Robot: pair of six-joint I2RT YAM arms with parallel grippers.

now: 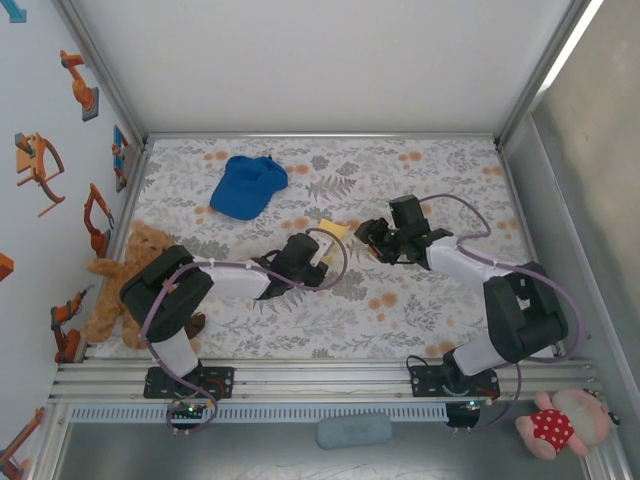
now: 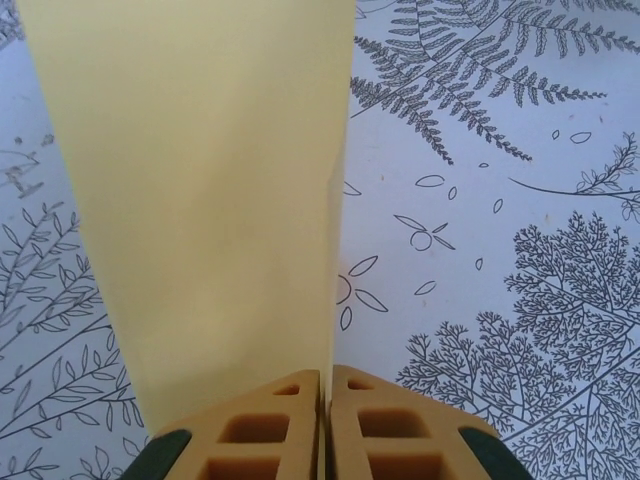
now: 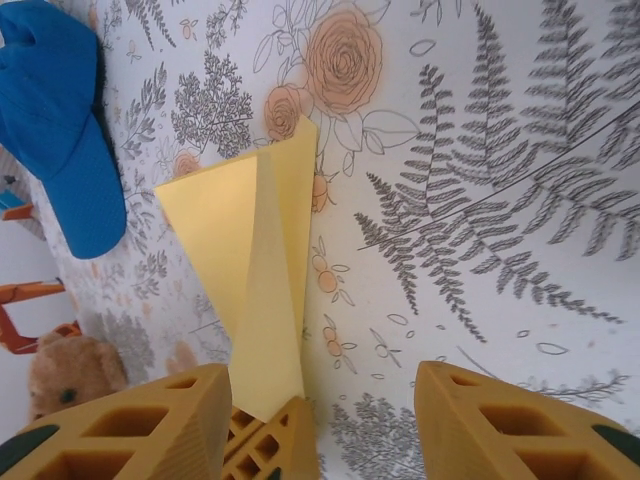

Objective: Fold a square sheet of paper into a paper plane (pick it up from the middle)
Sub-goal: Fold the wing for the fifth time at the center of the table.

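The yellow paper (image 1: 336, 229) is folded into a narrow pointed dart, the paper plane shape. My left gripper (image 2: 325, 385) is shut on its narrow end, and the paper (image 2: 200, 200) stands up on edge from between the pads. In the right wrist view the paper plane (image 3: 255, 260) has its wide end toward the orange roses, with the left gripper's fingers (image 3: 268, 445) clamped on its near end. My right gripper (image 3: 320, 385) is open, its left finger just beside the paper and not touching it. In the top view the right gripper (image 1: 376, 240) sits close to the right of the paper.
A blue cap (image 1: 247, 186) lies at the back left of the floral tablecloth (image 1: 420, 300); it also shows at the upper left of the right wrist view (image 3: 55, 120). A brown teddy bear (image 1: 125, 270) sits at the left edge. A pink plush toy (image 1: 560, 422) lies off the table, front right.
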